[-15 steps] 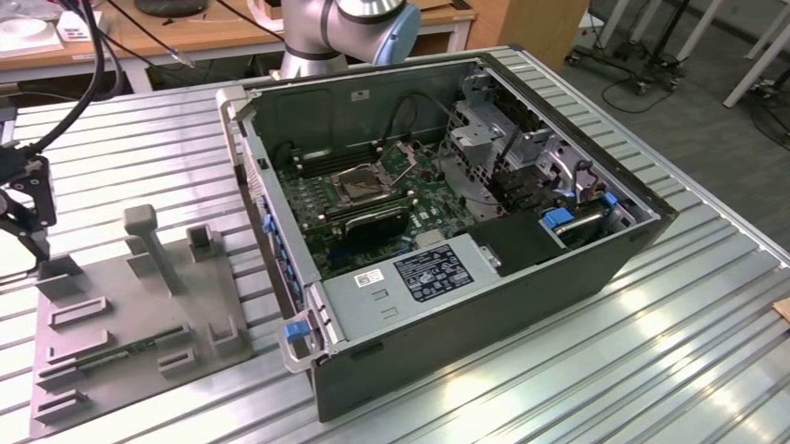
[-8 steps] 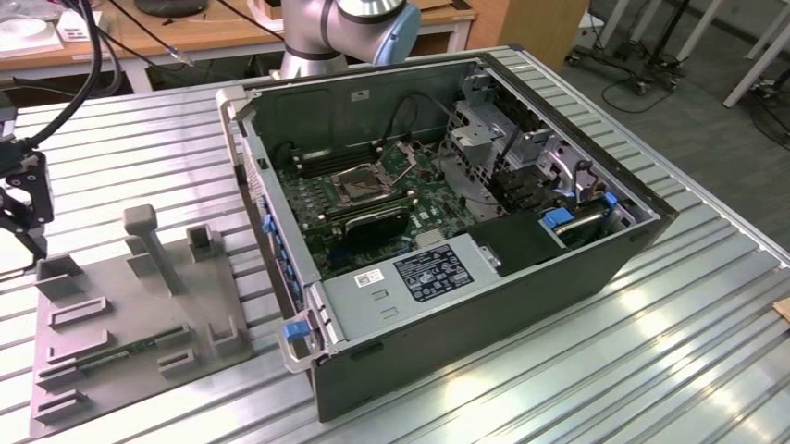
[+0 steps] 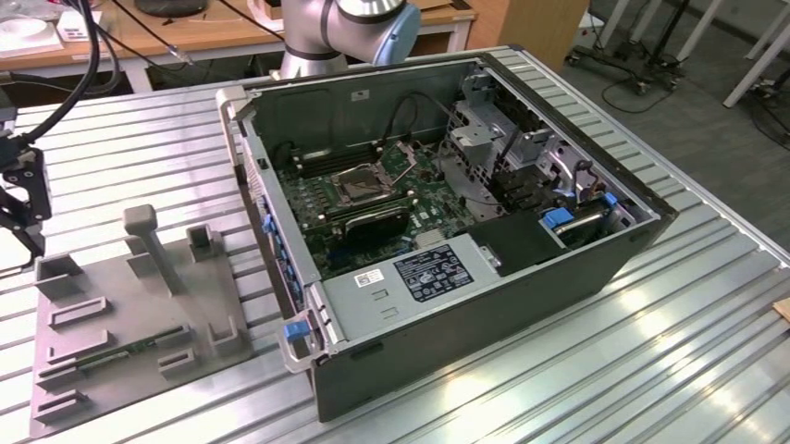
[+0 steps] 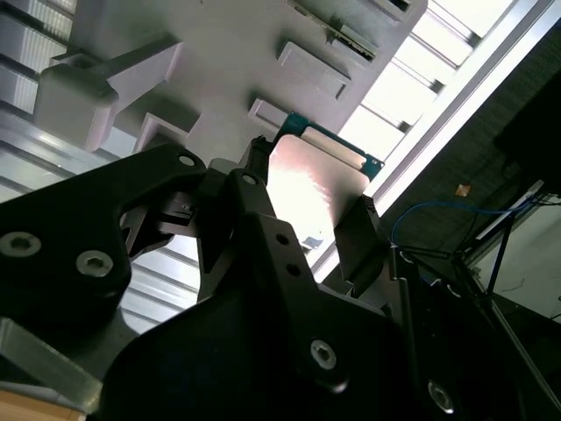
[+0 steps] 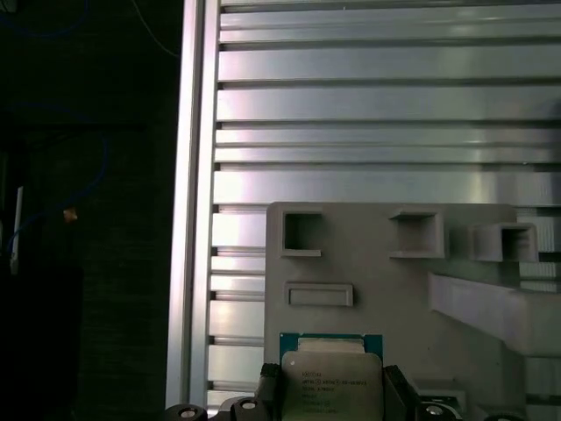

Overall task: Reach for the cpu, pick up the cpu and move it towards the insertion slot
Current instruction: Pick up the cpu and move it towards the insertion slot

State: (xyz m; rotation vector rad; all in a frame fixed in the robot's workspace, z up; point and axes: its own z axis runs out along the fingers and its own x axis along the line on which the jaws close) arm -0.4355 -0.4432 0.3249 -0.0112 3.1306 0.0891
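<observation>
Slatted metal worktop carries everything. Open computer case lies on its side mid-worktop, board facing up. Robot arm rises behind the case. Grey fixture plate with raised blocks and pockets sits flat on the worktop at the exterior view's left, beside the case and not touching it.

End effector hangs at the far edge of the exterior view's left, over the back corner of the fixture plate and well apart from the case.

Insertion slot: square socket with a dark centre and silvery frame, on the board inside the case, nothing in it.

The cpu sits between the black fingers in both wrist views, silver face to the first wrist camera, green edge showing at its far side. The fingers press its two opposite edges, so the end effector is clenched on the cpu. The chip is over the fixture plate, near a shallow rectangular pocket. It is clear of the plate surface. The cpu is far from the insertion slot.
</observation>
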